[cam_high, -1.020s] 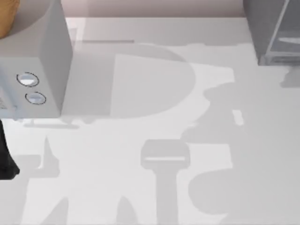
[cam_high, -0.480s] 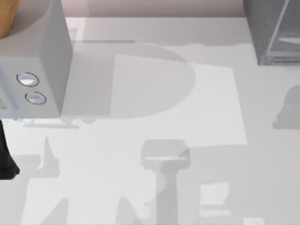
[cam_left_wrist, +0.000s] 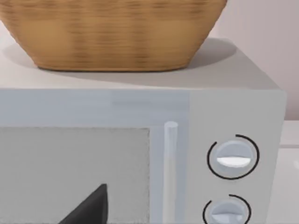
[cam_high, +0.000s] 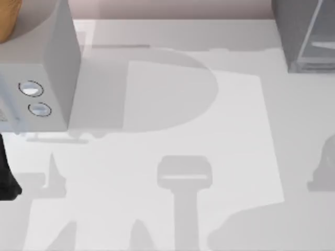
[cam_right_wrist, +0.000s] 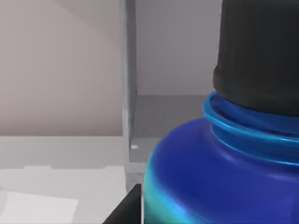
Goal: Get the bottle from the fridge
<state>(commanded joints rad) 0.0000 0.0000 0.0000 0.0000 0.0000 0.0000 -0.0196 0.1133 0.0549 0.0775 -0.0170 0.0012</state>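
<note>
The bottle [cam_right_wrist: 219,172], bright blue with a black cap, looms close in the right wrist view. My right gripper [cam_right_wrist: 127,211] is shut on the bottle, one dark finger pressed against its side. Behind the bottle stand the fridge [cam_right_wrist: 126,93] frame post and its grey inner floor. From above, the fridge [cam_high: 303,36] is the grey cabinet with a glassy panel at the table's back right corner. My left arm [cam_high: 8,178] is parked at the left edge, its gripper [cam_left_wrist: 91,207] facing the dial box.
A grey box with two round dials [cam_high: 47,78] stands at the back left, also seen as the dial box [cam_left_wrist: 233,158] up close. A woven basket [cam_left_wrist: 112,32] rests on top of it. Arm shadows lie across the white table [cam_high: 172,104].
The right arm's shadow has slid from beside the fridge toward the table's near right edge. The left arm, the dial box and the fridge have stayed still.
</note>
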